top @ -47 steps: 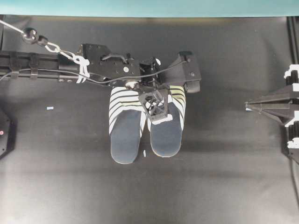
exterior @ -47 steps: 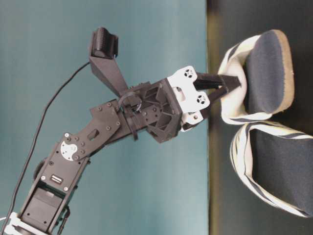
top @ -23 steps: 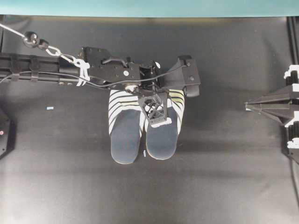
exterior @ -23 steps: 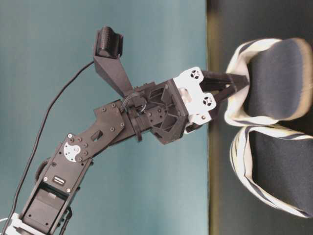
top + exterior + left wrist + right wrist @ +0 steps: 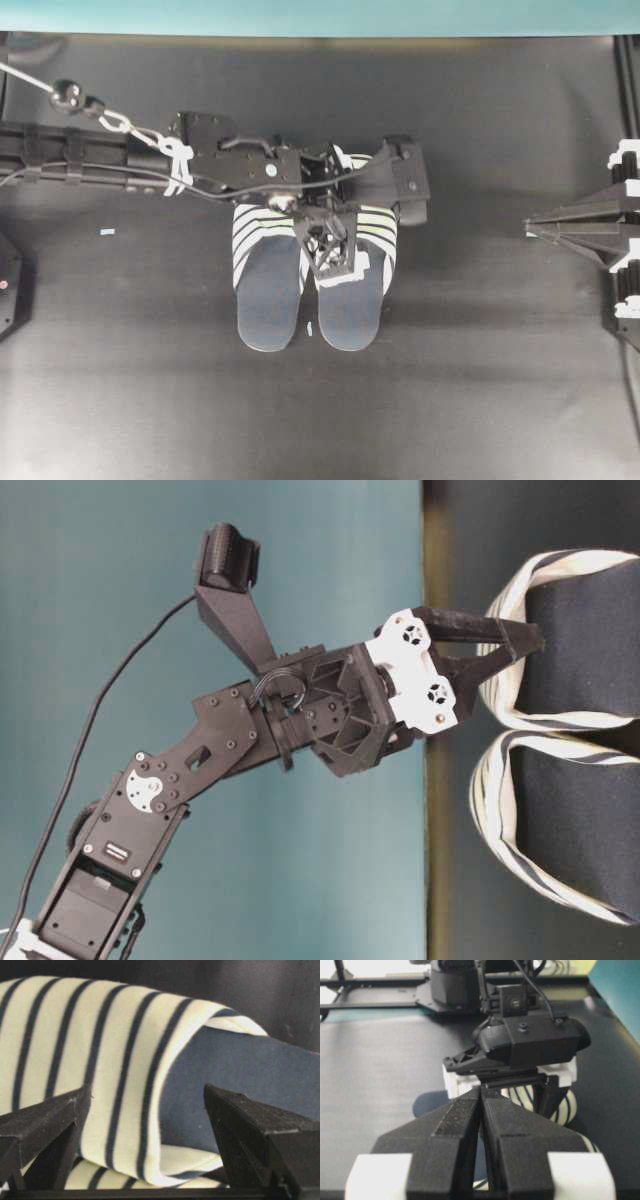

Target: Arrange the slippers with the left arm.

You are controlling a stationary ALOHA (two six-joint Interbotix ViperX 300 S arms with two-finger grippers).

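Released a moment ago, the right-hand slipper [image 5: 352,285] lies flat beside its mate [image 5: 267,280] on the table [image 5: 500,380] — left gripper [image 5: 335,250] now spread wide (pair looks aligned).

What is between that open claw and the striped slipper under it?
Nothing visible. The left gripper hangs open directly over the right-hand slipper, its fingers on either side of the striped upper, with no other object between them.

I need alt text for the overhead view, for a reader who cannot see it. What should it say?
Two striped slippers lie side by side, heels toward the viewer, on a black table. The left arm reaches in from the left, its open left gripper over the right-hand slipper's upper. The right gripper waits at the right edge.
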